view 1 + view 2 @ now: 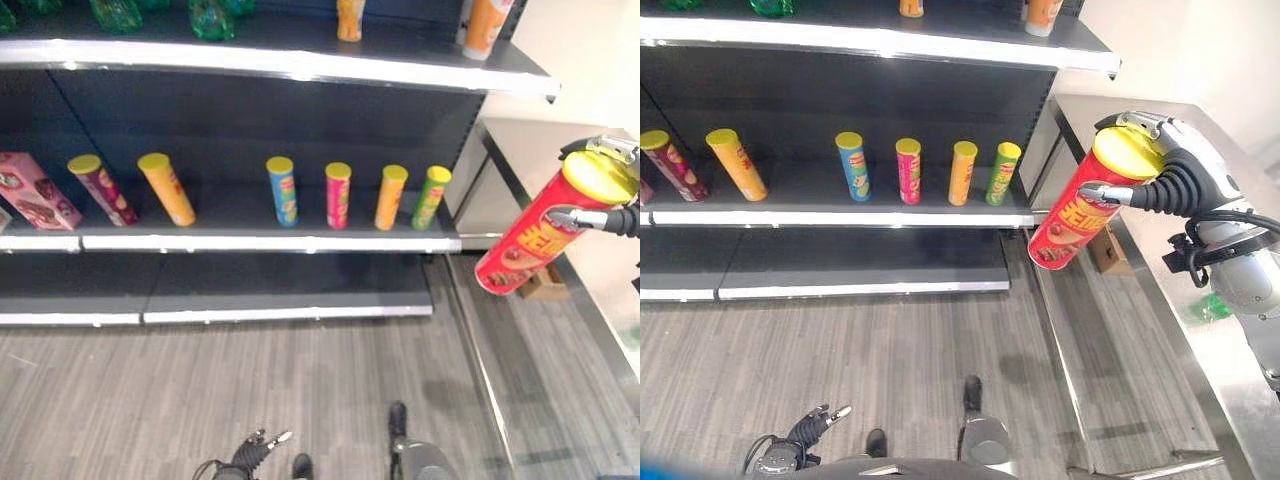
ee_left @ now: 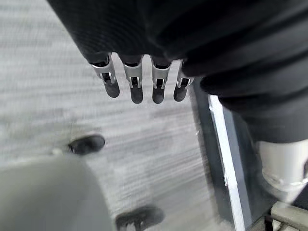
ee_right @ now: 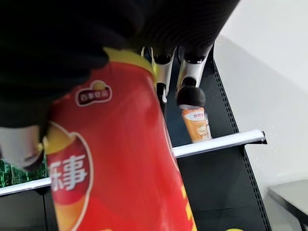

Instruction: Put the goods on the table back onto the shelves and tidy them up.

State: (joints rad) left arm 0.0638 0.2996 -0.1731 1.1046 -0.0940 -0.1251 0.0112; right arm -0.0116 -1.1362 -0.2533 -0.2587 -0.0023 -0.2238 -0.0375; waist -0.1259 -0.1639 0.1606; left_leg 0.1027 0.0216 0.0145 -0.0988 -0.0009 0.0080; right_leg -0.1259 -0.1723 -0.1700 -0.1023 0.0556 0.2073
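Head views: my right robot hand [image 1: 1160, 175] grips a red cylindrical crisp can with a yellow lid [image 1: 1080, 205], tilted, in the air beside the dark metal shelves [image 1: 300, 215]. Left wrist view: my left robot hand [image 2: 139, 77] hangs with fingers straight above the grey plank floor [image 2: 48, 96]. Right wrist view: fingers [image 3: 190, 94] curl round the can.

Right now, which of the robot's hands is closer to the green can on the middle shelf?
The right. The right hand is raised to about shelf height off to the side of the green can, holding a red can. The left hand hangs low.
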